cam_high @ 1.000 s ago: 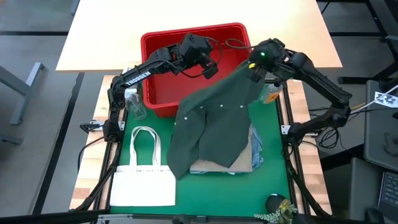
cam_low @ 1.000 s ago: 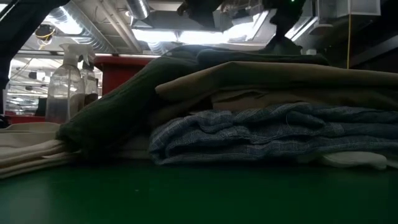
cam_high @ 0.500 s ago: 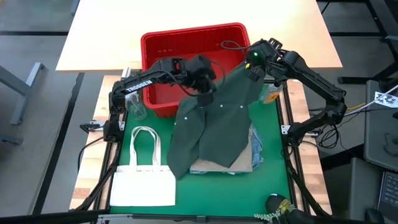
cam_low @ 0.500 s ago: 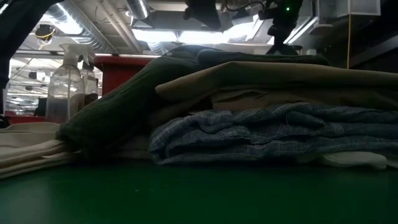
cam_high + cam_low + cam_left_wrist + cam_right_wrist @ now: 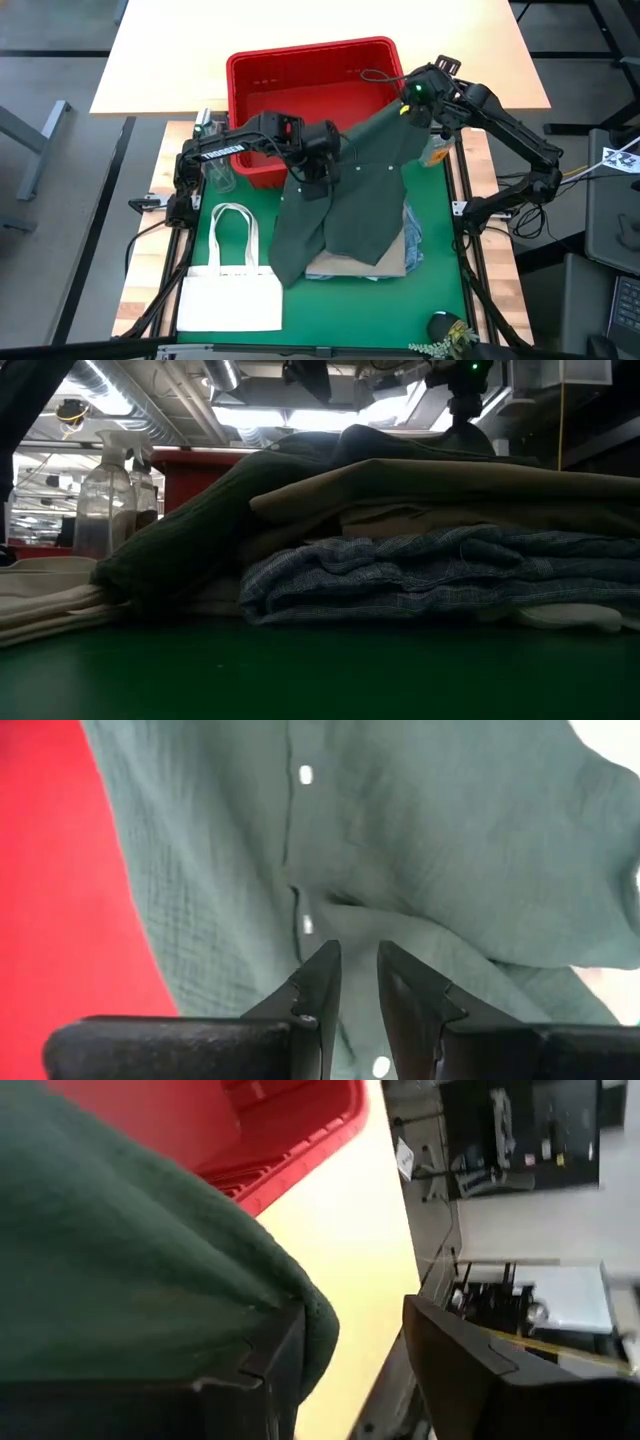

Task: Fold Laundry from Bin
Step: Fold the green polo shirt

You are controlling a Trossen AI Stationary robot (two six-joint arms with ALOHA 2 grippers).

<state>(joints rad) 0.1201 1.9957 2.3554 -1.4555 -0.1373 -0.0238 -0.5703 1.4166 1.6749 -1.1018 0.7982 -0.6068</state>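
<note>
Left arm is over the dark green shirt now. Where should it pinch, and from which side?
Pinch the button placket of the dark green shirt directly under the left gripper, coming straight down from above. The cloth lies in folds there, draped off the red bin, so a top-down pinch probably gathers more than one layer.

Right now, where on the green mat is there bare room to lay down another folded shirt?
Bare green mat runs along the near edge, in front of the folded stack and right of the white tote bag. It is crowded around the dark green shirt and the red bin, where the left claw and the right claw work.
</note>
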